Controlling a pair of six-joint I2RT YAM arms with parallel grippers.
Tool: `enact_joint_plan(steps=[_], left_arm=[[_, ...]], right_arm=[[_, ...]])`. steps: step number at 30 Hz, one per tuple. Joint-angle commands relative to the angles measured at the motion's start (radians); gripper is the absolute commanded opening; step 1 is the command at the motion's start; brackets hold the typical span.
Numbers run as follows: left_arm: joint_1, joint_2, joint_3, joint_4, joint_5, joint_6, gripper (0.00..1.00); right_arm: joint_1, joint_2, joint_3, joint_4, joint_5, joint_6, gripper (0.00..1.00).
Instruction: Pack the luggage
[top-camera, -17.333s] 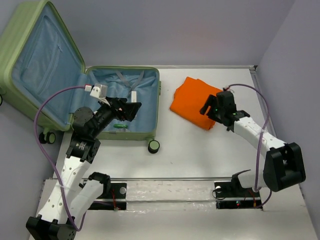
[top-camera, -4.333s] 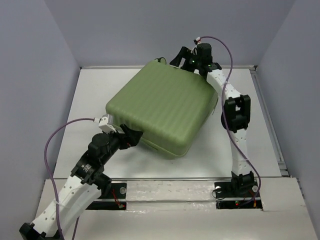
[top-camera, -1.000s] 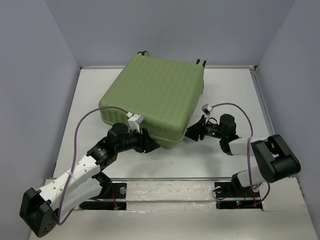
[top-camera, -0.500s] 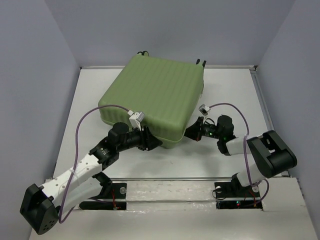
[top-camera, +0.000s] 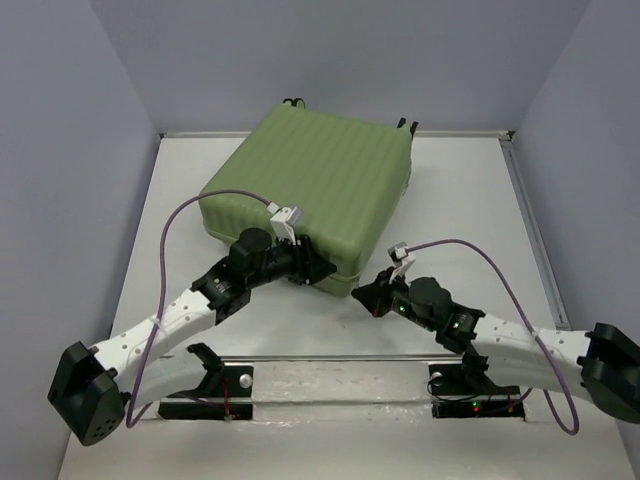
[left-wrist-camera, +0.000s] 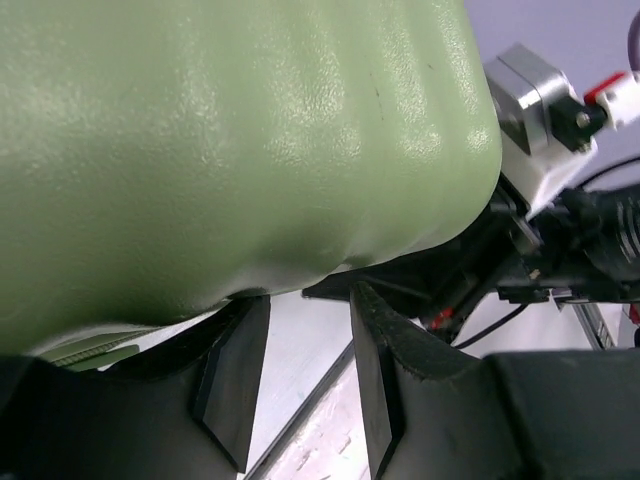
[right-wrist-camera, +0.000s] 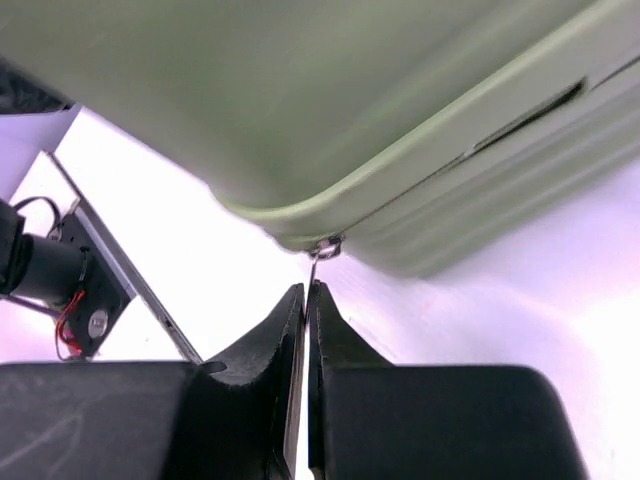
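Green luggage (top-camera: 320, 185) closed; right tool (right-wrist-camera: 307, 291) pinches zipper pull (right-wrist-camera: 317, 262).

closed luggage (top-camera: 320, 185) lies flat on the table (top-camera: 470, 220).

Top view: bright, even light is given from overhead. Soft shadows are cast beneath the luggage (top-camera: 320, 170) toward 6 o'clock and under both arms. The table (top-camera: 470, 200) is rendered near-white w/o harsh glare; focus is sharp throughout.

Left wrist view: a soft sheen is spread across the shell at 12 o'clock. The left gripper (left-wrist-camera: 308, 295) is underexposed at 6 o'clock.

Right wrist view: the table is blown out to pinkish white. The shell at 12 o'clock is dim and out of focus, and the right gripper (right-wrist-camera: 307, 290) is shown as a silhouette.
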Motion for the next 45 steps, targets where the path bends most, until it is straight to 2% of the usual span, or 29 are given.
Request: enact_joint_plan(steps=[1,3,7,10,14,15,16,17,18,19,22,23,25,26,30,31,33,35,39,43,44,45], left_arm=[[0.009,0.109,0.109,0.231,-0.132,0.043,0.49],[0.0,0.143,0.135,0.242,-0.138,0.03,0.49],[-0.017,0.197,0.193,0.242,-0.164,0.031,0.48],[-0.048,0.225,0.216,0.248,-0.167,0.026,0.48],[-0.101,0.22,0.264,0.189,-0.205,0.043,0.48],[-0.1,0.182,0.273,0.16,-0.226,0.044,0.49],[-0.098,0.159,0.29,0.084,-0.259,0.049,0.53],[-0.094,0.136,0.336,0.037,-0.306,0.072,0.65],[-0.086,0.099,0.371,-0.01,-0.311,0.086,0.72],[-0.054,0.087,0.419,-0.126,-0.346,0.102,0.86],[0.032,0.094,0.641,-0.352,-0.383,0.179,0.99],[0.126,0.106,0.742,-0.397,-0.383,0.199,0.99],[0.239,0.171,0.814,-0.463,-0.389,0.259,0.99],[0.362,0.197,0.857,-0.498,-0.38,0.274,0.99],[0.582,0.37,0.946,-0.581,-0.357,0.336,0.99],[0.672,0.457,0.951,-0.583,-0.248,0.351,0.99],[0.707,0.484,0.947,-0.574,-0.227,0.35,0.99],[0.715,0.522,0.945,-0.555,-0.149,0.353,0.99],[0.715,0.617,1.022,-0.588,-0.107,0.371,0.99],[0.742,0.705,1.063,-0.584,0.066,0.374,0.99],[0.742,0.734,1.059,-0.578,0.103,0.374,0.99],[0.741,0.746,1.048,-0.551,0.147,0.371,0.99]], right_arm=[[0.215,-0.068,0.02,-0.34,-0.021,0.14,0.07],[0.301,-0.005,0.075,-0.325,-0.021,0.155,0.07],[0.508,0.194,0.283,-0.394,0.139,0.166,0.07],[0.538,0.317,0.384,-0.367,0.201,0.219,0.07],[0.538,0.395,0.428,-0.272,0.581,0.345,0.07],[0.522,0.403,0.414,-0.155,0.688,0.335,0.07],[0.498,0.412,0.403,-0.121,0.691,0.333,0.07],[0.481,0.425,0.394,-0.098,0.671,0.333,0.07],[0.481,0.426,0.386,-0.075,0.672,0.33,0.07],[0.47,0.423,0.379,-0.042,0.668,0.325,0.07],[0.47,0.409,0.346,-0.026,0.645,0.338,0.07],[0.47,0.396,0.322,-0.018,0.634,0.339,0.07],[0.47,0.379,0.3,-0.012,0.614,0.345,0.07],[0.47,0.368,0.288,-0.008,0.606,0.348,0.07],[0.47,0.328,0.254,-0.02,0.576,0.336,0.07],[0.47,0.31,0.25,-0.04,0.559,0.325,0.07],[0.47,0.307,0.248,-0.044,0.54,0.315,0.07],[0.47,0.297,0.248,-0.074,0.526,0.315,0.07],[0.47,0.267,0.225,-0.112,0.513,0.325,0.07],[0.47,0.227,0.214,-0.155,0.48,0.316,0.07],[0.47,0.227,0.224,-0.214,0.47,0.324,0.09],[0.47,0.222,0.231,-0.245,0.467,0.33,0.23]])
